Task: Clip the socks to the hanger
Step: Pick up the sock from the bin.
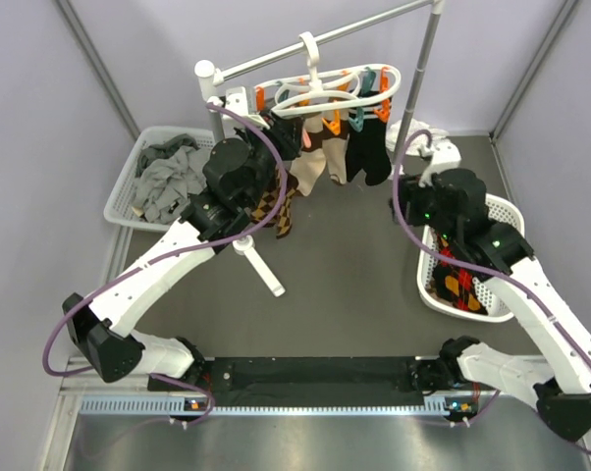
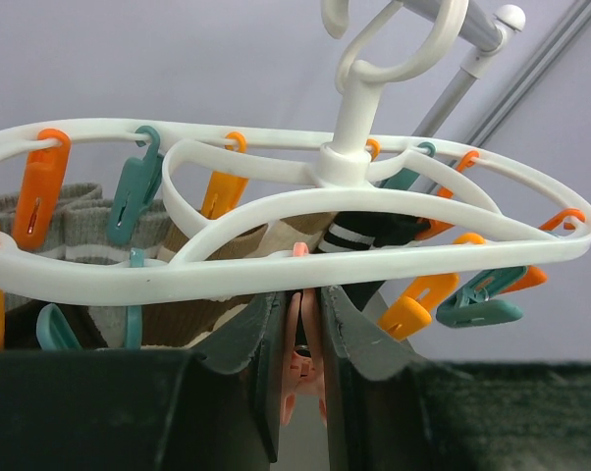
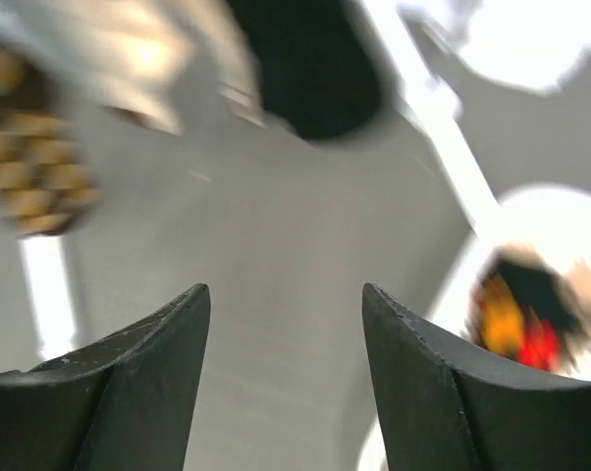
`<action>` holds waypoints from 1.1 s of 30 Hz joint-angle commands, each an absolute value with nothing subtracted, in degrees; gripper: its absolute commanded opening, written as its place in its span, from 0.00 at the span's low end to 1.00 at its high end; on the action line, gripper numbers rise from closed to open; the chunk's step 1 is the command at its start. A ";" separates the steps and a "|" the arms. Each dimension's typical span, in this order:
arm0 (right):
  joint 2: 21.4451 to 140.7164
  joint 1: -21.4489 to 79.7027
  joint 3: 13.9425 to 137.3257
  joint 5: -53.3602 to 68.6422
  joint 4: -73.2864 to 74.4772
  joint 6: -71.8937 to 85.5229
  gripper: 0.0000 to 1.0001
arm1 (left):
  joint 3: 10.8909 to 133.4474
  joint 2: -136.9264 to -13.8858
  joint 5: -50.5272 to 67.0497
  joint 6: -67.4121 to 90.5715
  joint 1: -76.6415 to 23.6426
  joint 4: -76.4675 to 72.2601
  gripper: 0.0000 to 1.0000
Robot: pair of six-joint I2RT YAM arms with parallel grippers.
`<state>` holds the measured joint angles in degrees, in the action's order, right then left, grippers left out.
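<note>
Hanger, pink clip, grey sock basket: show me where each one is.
hanger [image 2: 99, 280], left wrist view, front rim of the ring
pink clip [image 2: 300, 339], left wrist view, its body
grey sock basket [image 1: 124, 188], top view, left wall

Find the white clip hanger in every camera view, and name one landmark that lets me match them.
Top external: the hanger hangs at top centre, under the rail.
Left wrist: the hanger spans the frame's width, just above the left gripper, which is shut on a pinkish clip.
Right wrist: not in it.
Shared landmark: the black sock, seen in all three.
</note>
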<state>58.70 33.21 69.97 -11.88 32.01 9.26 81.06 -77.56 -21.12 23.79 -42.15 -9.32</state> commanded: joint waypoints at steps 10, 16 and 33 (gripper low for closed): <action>62.03 3.00 56.87 -10.11 31.56 19.77 0.57 | 80.77 -79.19 -19.34 23.91 -42.10 -9.32 0.14; 70.83 -7.55 53.18 -3.88 23.04 22.93 0.46 | 80.95 -79.01 -18.63 24.08 -42.10 -8.96 0.14; 94.30 -9.75 54.58 -3.96 13.62 23.12 0.36 | 81.39 -78.93 -18.37 24.26 -42.10 -7.65 0.14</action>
